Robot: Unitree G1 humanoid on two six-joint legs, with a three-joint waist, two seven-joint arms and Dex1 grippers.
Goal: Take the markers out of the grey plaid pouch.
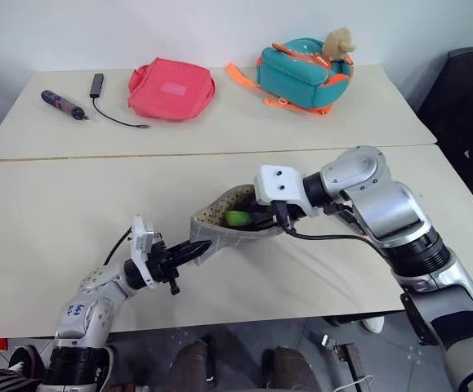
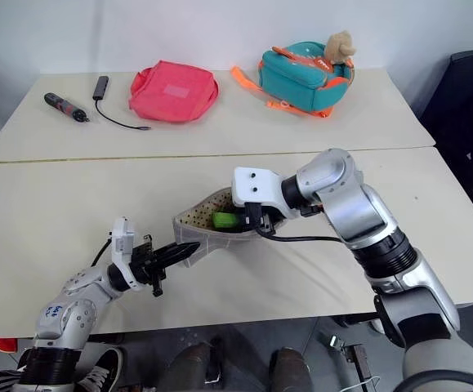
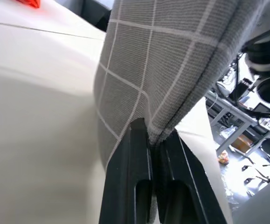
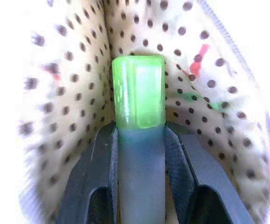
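The grey plaid pouch [image 1: 220,235] is at the middle of the near table, its mouth gaping and its dotted tan lining showing. My left gripper [image 1: 195,251] is shut on the pouch's near-left edge. In the left wrist view, the fabric [image 3: 172,56] is pinched between the black fingers [image 3: 130,158]. My right gripper [image 1: 262,219] reaches into the mouth from the right, shut on a green marker [image 1: 238,218]. In the right wrist view, the marker's green cap [image 4: 139,93] sticks out past the fingers [image 4: 104,154], which clamp its pale barrel.
On the far table lie a pink-red pouch [image 1: 172,88], a teal-orange backpack [image 1: 301,72], a dark tool [image 1: 63,104] and a small adapter with a cable [image 1: 97,84]. A seam [image 1: 138,155] divides the two tables. The near table's front edge [image 1: 261,322] runs just below my left arm.
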